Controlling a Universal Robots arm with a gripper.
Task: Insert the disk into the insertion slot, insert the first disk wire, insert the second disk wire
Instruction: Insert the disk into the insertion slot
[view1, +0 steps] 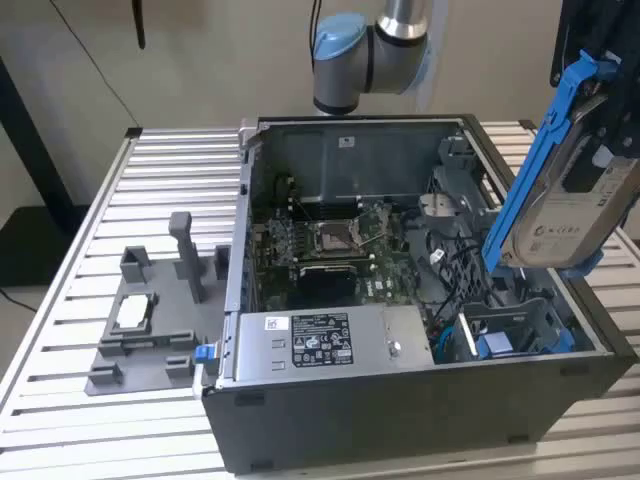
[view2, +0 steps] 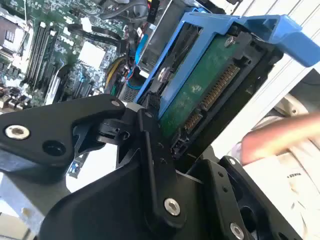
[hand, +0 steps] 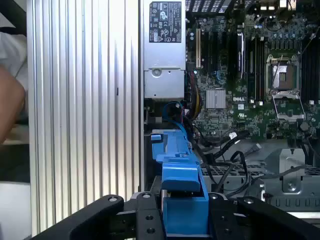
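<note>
We see the gripper (hand: 186, 220) clamped on the disk (view1: 568, 200) by its blue carrier. The disk hangs tilted above the open computer case (view1: 400, 420), at two o'clock in the exterior view, with the insertion slot (view1: 515, 330) below it at four o'clock.

Silver-grey, blue-framed disk (view1: 572, 218); green motherboard (view1: 278, 252); ribbed silver table (view1: 180, 160).

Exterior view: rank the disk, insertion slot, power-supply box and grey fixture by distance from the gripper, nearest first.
1. The disk: clamped in the gripper, above the case at the exterior view's right.
2. The insertion slot: just below the disk, inside the case.
3. The power-supply box: along the case's near wall, mid-picture.
4. The grey fixture: on the table outside the case, exterior view's left.
</note>
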